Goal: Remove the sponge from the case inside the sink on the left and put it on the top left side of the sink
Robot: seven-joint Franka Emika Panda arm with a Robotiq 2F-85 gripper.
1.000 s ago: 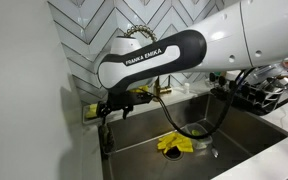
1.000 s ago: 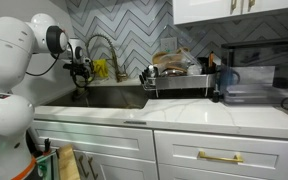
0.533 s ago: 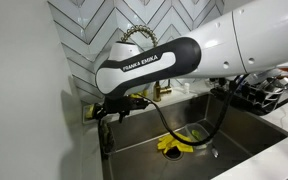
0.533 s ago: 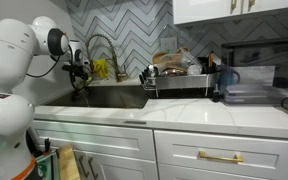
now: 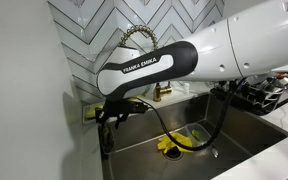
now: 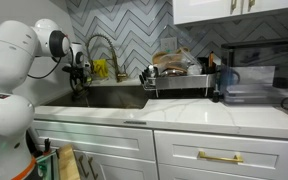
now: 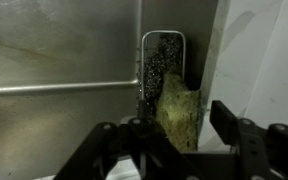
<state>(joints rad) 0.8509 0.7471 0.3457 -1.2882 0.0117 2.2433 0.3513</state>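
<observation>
Lowered slightly, the "FRANKA EMIKA" arm holds its gripper spread by the sponge.

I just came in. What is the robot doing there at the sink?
The robot arm is reaching into the left side of the sink. In the wrist view its gripper is open, and the fingers seem to stand on either side of the yellowish sponge, which sits by the wire case on the sink's wall. The sponge is not yet gripped or lifted out.
</observation>
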